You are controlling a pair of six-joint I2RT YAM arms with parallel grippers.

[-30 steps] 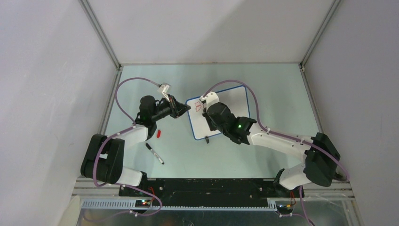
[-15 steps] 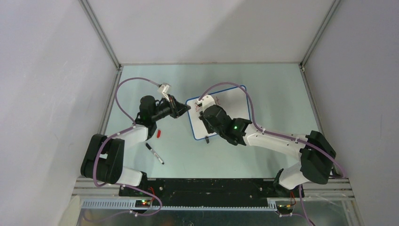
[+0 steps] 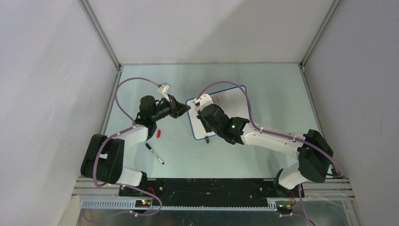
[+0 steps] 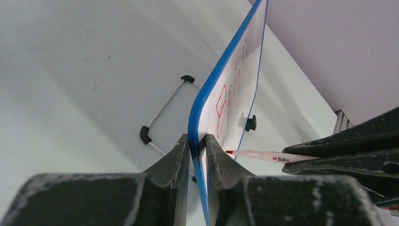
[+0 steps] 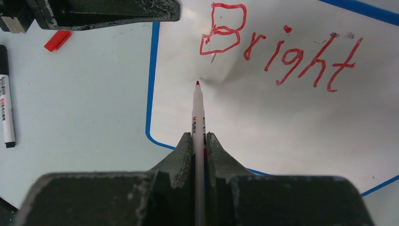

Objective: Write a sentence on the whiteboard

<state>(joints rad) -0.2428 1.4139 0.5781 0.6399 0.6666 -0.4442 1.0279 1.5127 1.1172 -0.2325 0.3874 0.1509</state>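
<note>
Left gripper (image 4: 197, 141) clamps the whiteboard (image 4: 240, 94) by its blue rim, steadying it at centre of top view. Right gripper (image 5: 199, 137) pinches red marker (image 5: 198, 110), tip under sentence (image 5: 282, 54) start "Bright", likely starting line two.

A high camera is looking down on everything; both wrist cameras are peering close at the blue-rimmed white board (image 5: 282, 122).
</note>
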